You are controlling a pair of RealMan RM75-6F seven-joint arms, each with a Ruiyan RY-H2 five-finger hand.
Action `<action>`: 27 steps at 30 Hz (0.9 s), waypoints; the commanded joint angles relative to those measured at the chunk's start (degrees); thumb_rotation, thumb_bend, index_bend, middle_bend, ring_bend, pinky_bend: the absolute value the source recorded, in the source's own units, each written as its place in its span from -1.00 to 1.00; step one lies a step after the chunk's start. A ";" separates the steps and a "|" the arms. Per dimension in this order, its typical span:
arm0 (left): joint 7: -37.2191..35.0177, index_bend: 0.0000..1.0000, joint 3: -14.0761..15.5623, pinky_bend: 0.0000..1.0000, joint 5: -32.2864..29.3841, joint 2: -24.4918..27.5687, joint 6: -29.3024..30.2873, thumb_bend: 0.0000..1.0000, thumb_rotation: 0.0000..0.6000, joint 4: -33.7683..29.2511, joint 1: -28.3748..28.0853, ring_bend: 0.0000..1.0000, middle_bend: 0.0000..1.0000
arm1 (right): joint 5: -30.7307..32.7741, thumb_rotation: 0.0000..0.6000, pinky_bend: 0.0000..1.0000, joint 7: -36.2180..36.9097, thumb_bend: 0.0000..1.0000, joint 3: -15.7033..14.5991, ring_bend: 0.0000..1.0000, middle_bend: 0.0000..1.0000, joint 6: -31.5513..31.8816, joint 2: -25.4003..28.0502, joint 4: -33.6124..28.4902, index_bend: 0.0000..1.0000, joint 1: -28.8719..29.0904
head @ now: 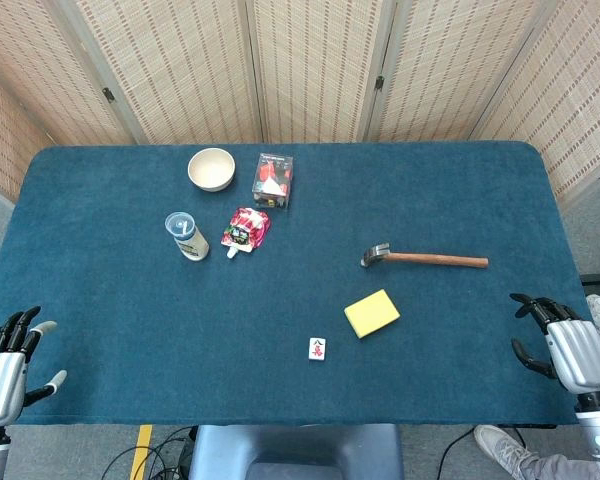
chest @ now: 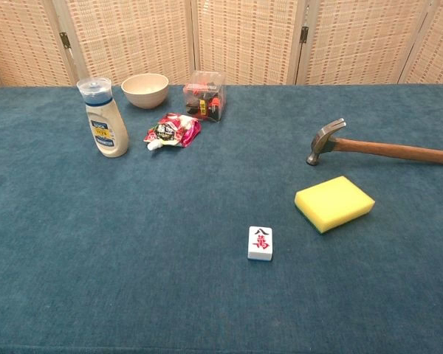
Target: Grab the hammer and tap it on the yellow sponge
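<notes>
— Untouched, the hammer point(head: 423, 258) lies flat on the blue table point(head: 100, 300), steel head toward the middle, wooden handle pointing right; the yellow sponge point(head: 372, 313) sits just in front of it.

— How will it handle?

— Likely head-heavy and rigid; mid-handle looks like the best grip. The sponge should give softly.

— And the hands?

— The right hand point(head: 565, 345) and left hand point(head: 10, 360) hover above the table's near corners, fingers apart, holding nothing.

Hammer point(head: 424, 258) flat beside yellow sponge point(head: 371, 313), apparently apart
</notes>
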 commanded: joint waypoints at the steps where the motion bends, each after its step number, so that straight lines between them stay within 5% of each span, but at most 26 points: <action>1: 0.04 -0.43 0.00 -0.57 -0.01 -0.08 -0.08 -0.60 1.00 0.03 -0.06 -0.77 -0.73 | 0.04 1.00 -0.31 -0.06 -0.46 -0.03 -0.46 -0.21 -0.19 0.00 -0.11 -0.55 0.12; 16: -0.17 -0.43 -0.11 -0.57 0.17 -0.33 -0.24 -0.60 1.00 0.23 -0.41 -0.77 -0.73 | 0.74 1.00 -0.31 -0.32 -0.46 0.47 -0.46 -0.21 -0.29 0.24 -0.38 -0.55 0.37; 27: -1.53 -0.43 0.33 -0.57 0.64 -0.42 0.42 -0.60 1.00 0.80 0.05 -0.77 -0.73 | 6.38 1.00 -0.37 -4.54 -0.48 4.99 -0.68 -0.40 -14.13 1.19 -2.23 -0.76 9.96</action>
